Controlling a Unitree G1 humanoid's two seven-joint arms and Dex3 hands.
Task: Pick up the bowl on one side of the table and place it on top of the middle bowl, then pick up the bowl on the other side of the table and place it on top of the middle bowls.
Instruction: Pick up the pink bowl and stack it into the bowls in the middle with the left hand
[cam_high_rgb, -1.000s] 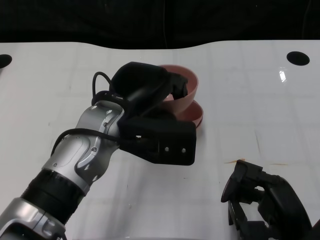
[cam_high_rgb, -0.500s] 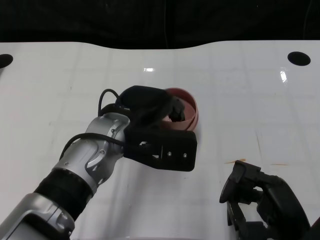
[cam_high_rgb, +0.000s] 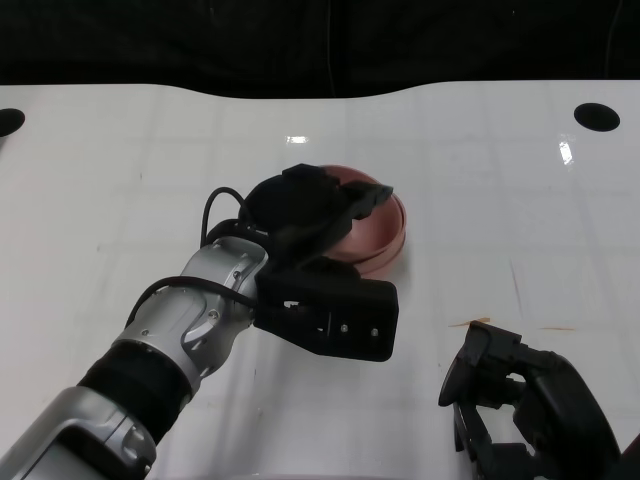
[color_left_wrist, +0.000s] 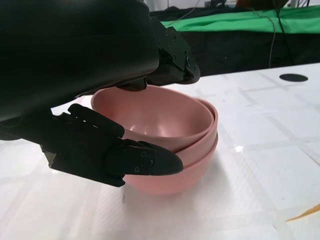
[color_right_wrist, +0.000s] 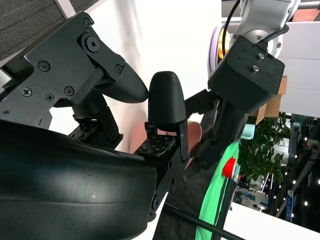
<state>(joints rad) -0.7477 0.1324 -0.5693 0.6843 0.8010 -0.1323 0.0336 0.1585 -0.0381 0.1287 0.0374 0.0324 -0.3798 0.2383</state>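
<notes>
**Pink bowls nested mid-counter, left robot hand around the top one**

Nearest, the right robot hand (cam_high_rgb: 520, 400) hovers above the white counter (cam_high_rgb: 520, 180) at the near right — fingers curled inward, nothing in them. Farther in, the left robot hand (cam_high_rgb: 310, 215) reaches over the stack (color_left_wrist: 170, 145) of pink bowls. The top bowl (color_left_wrist: 160, 115) sits nested in the one below. The fingers (color_left_wrist: 145, 157) lie against the stack's outer wall, with others over the far rim — whether they still grip it, I cannot tell. Beyond, a dark hole (cam_high_rgb: 597, 116) marks the counter's far right.
</notes>
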